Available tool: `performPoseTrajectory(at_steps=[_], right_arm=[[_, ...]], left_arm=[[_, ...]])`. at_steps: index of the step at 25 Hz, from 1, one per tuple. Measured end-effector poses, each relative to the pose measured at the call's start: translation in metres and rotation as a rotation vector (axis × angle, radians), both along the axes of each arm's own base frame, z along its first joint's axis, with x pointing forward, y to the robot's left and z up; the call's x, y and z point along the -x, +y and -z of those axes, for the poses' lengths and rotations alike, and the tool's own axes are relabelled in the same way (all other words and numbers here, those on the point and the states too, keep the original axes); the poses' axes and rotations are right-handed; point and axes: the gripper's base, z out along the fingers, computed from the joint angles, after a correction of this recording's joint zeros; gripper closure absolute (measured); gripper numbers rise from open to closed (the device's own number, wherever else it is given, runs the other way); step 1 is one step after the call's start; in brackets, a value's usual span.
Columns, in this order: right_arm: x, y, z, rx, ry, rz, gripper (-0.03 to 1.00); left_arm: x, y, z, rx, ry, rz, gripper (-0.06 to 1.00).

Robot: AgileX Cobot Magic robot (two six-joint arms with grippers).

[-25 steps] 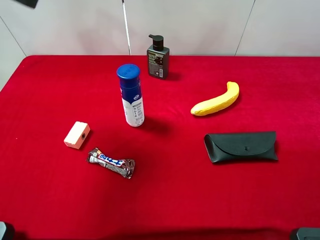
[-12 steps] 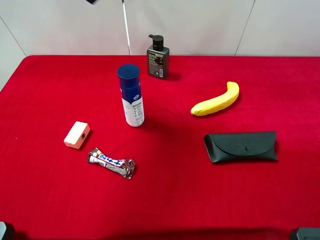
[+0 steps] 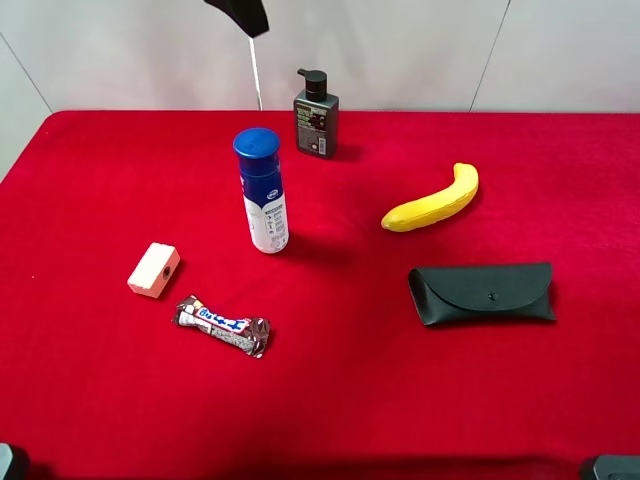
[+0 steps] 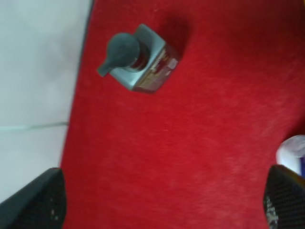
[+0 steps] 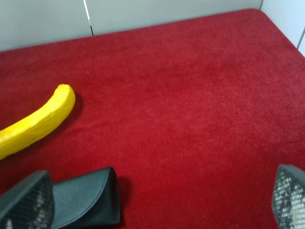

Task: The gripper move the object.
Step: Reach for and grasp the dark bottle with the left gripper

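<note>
The object, a small dark grey pump bottle [image 3: 316, 115] with a black pump head, stands upright at the back of the red table, near the wall. In the exterior view only a dark tip of my left gripper [image 3: 240, 12] shows, at the top edge, high up and left of the bottle. The left wrist view looks down on the bottle [image 4: 140, 64] from above, with the gripper [image 4: 162, 210] open, empty and well apart from it. My right gripper [image 5: 157, 200] is open and empty, over the table near the banana and case.
A tall white bottle with a blue cap [image 3: 262, 190] stands in front and left of the pump bottle. A banana [image 3: 432, 200] and a black glasses case [image 3: 482, 292] lie on the right. A cream block [image 3: 154, 270] and a candy bar [image 3: 222, 326] lie at front left.
My left gripper has moved rightward along the top edge of the exterior view, closer to the pump bottle. Nothing on the table has moved.
</note>
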Motion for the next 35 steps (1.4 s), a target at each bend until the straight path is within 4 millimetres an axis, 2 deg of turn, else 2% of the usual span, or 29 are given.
performPoseTrajectory(at_steps=[5, 12, 20, 35], right_arm=[[0.000, 0.000, 0.000, 0.000, 0.000, 0.000, 0.27], [0.000, 0.000, 0.000, 0.000, 0.000, 0.000, 0.27], [0.000, 0.000, 0.000, 0.000, 0.000, 0.000, 0.27], [0.000, 0.000, 0.000, 0.000, 0.000, 0.000, 0.27]], left_arm=[[-0.008, -0.017, 0.019, -0.139, -0.070, 0.148, 0.13], [-0.030, -0.042, 0.063, -0.226, -0.177, 0.300, 0.13], [-0.049, -0.054, 0.100, -0.234, -0.236, 0.336, 0.13], [-0.062, -0.070, 0.148, -0.188, -0.243, 0.360, 0.13]])
